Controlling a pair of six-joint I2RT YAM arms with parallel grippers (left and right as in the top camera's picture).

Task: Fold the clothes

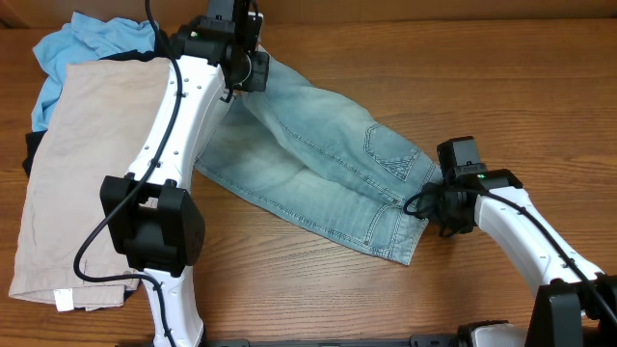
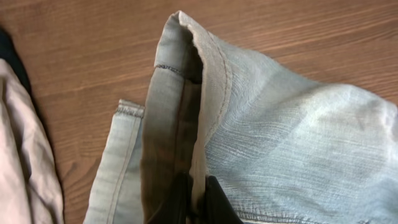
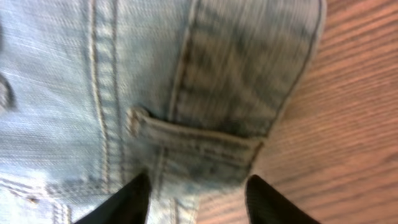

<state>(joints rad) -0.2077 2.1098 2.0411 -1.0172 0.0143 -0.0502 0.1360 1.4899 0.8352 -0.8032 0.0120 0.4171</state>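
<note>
Wooden bench (image 1: 318, 294), overhead: denim shorts (image 1: 318, 164) lie diagonally at centre, beside beige shorts (image 1: 77, 164). Left wrist: left hand (image 2: 198, 194) is clamped on a leg hem (image 2: 214, 68); hold that pinch firm. Right wrist: right hand (image 3: 196, 199) stands apart astride the waistband (image 3: 249, 74); close fully before lifting.

wooden table (image 1: 501, 87) carries denim shorts (image 1: 289, 164) beside a clothes pile (image 1: 87, 154).

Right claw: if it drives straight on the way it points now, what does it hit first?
The denim shorts. The right claw is open, and the shorts' belt loop sits directly ahead between its fingers. Depth is unclear, but the fabric looks very close.
</note>
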